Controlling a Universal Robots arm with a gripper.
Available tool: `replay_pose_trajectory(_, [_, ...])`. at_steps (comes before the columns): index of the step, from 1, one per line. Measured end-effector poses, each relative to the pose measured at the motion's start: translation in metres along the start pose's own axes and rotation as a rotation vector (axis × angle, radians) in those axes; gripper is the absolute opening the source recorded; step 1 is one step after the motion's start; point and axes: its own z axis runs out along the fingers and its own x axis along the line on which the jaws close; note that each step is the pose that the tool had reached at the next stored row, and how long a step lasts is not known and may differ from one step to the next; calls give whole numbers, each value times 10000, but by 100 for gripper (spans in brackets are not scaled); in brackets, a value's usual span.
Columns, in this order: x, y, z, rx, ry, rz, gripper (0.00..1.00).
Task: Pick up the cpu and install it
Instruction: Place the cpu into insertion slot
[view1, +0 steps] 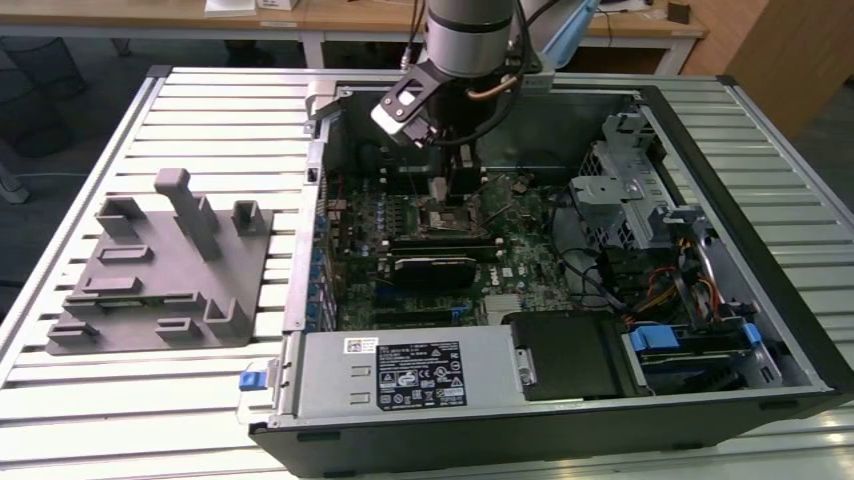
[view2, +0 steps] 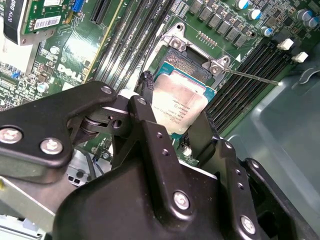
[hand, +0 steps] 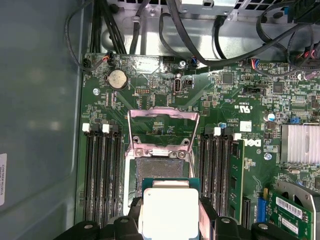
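The cpu (view2: 181, 106) (hand: 170, 214), silver-topped with a thin greenish rim, is clamped by two opposite edges between the black jaws. It hangs over the near part of the open socket (hand: 159, 171) (view2: 186, 59); whether it touches the socket cannot be told. In the first wrist view the socket's metal frame (hand: 163, 116) stands flipped open at the far side of the socket. Rows of black memory slots (hand: 101, 175) run along both sides of the socket on the green circuit board (hand: 227, 102). A round coin battery (hand: 117, 78) sits on the board beyond the frame.

In the exterior view the arm (view1: 467, 40) reaches down into the open computer case (view1: 747, 135), which lies on a slatted metal surface (view1: 200, 105). A grey plate with upright posts (view1: 160, 290) rests on the surface at the exterior view's left, apart from the case.
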Motion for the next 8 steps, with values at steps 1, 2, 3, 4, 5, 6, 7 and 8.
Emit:
replay_pose_trajectory(1, [0,0,2,0,0,0,53])
replay_pose_trajectory(2, [0,0,4,0,1,0,53])
replay_pose_trajectory(3, [0,0,6,-1,2,0,53])
replay_pose_trajectory(4, [0,0,8,-1,1,0,53])
replay_pose_trajectory(5, [0,0,9,-1,1,0,53])
replay_pose_trajectory(6, [0,0,11,-1,1,0,53])
replay_pose_trajectory(7, [0,0,13,-1,2,0,53])
replay_pose_trajectory(8, [1,0,16,-2,3,0,53])
